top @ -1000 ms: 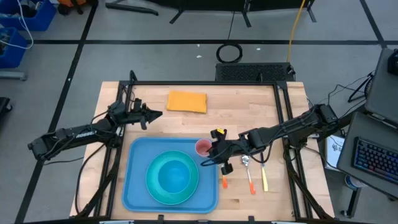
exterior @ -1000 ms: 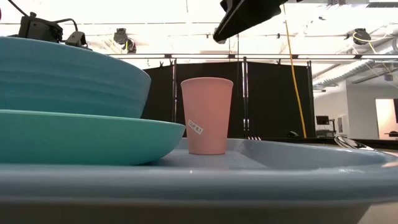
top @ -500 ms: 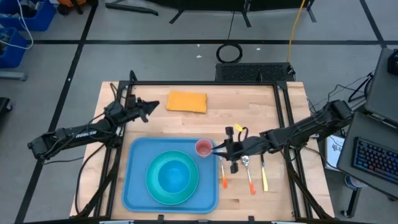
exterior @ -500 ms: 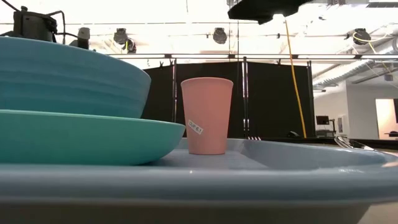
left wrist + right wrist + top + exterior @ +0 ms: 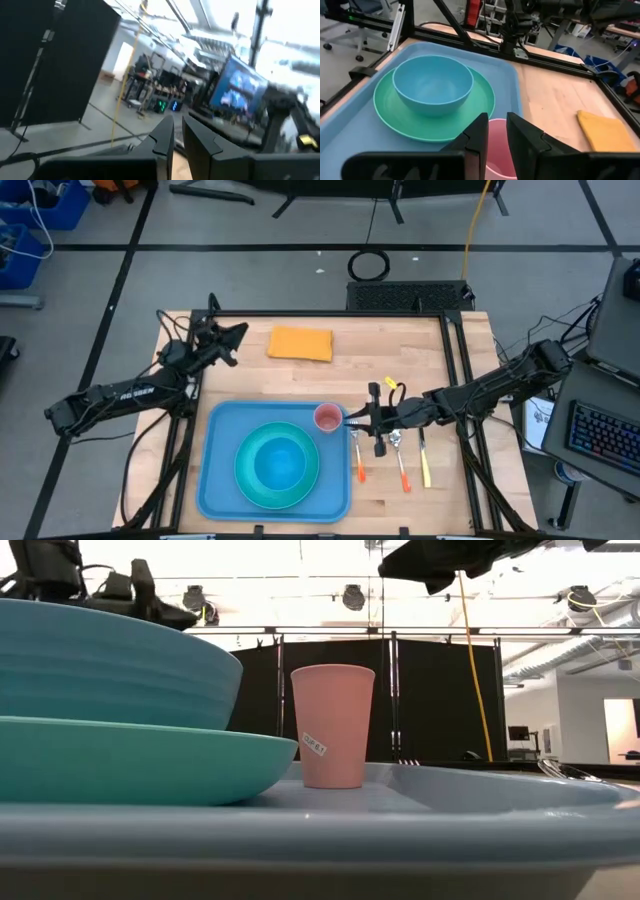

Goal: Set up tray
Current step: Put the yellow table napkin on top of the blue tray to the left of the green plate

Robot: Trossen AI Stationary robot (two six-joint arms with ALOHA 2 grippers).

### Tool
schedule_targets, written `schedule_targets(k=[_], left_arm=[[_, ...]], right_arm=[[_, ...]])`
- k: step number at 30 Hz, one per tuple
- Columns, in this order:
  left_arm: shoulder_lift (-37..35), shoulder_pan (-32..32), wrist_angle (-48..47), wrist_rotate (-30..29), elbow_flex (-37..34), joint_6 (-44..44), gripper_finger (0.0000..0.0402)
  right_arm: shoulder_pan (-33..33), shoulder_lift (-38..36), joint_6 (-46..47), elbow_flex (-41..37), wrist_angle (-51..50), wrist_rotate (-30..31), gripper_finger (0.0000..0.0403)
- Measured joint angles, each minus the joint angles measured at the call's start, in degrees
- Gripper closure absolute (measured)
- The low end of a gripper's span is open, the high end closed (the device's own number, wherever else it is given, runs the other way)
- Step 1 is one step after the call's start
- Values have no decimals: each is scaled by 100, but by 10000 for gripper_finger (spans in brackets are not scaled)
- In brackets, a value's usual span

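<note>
The light-blue tray point(image 5: 215, 480) lies at the table's near middle. On it sits a teal plate point(image 5: 243, 472) with a blue bowl point(image 5: 280, 462) resting in it. A pink cup point(image 5: 327, 417) stands upright on its base in the tray's far right corner. My right gripper point(image 5: 350, 420) hovers just right of and above the cup point(image 5: 497, 150), nearly level, open by a narrow gap with nothing between its fingers. My left gripper point(image 5: 240, 332) is raised over the table's far left, shut and empty, pointing out into the room.
A yellow cloth point(image 5: 300, 343) lies flat near the far edge. Three utensils point(image 5: 401, 468) lie on the bare wood right of the tray, under my right arm. Black frame rails point(image 5: 455, 370) run along the table's sides.
My left gripper has risen and swung toward the table's far edge, rolling and tipping upward. My right arm has drawn back a little toward the right edge and levelled its wrist from a downward tilt. The cup has stayed standing on the tray.
</note>
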Motion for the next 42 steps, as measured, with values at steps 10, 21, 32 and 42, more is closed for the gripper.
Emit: schedule_targets(k=[10, 21, 32, 42], left_arm=[[705, -475, -2272, -133, 1422, 1148, 360], [2889, -1025, -3526, -1119, 2655, 2972, 360], [4019, -1310, -4190, -1746, 3503, 4311, 338], [4090, -1449, -4469, -1379, 3525, 4384, 223]], right_arm=[[-81, 0, -643, 0, -7, 521, 344], [-98, 2, -905, 0, -54, 775, 344], [-188, 2, -893, 0, -202, 773, 344], [-416, 2, -867, 0, -338, 760, 344]])
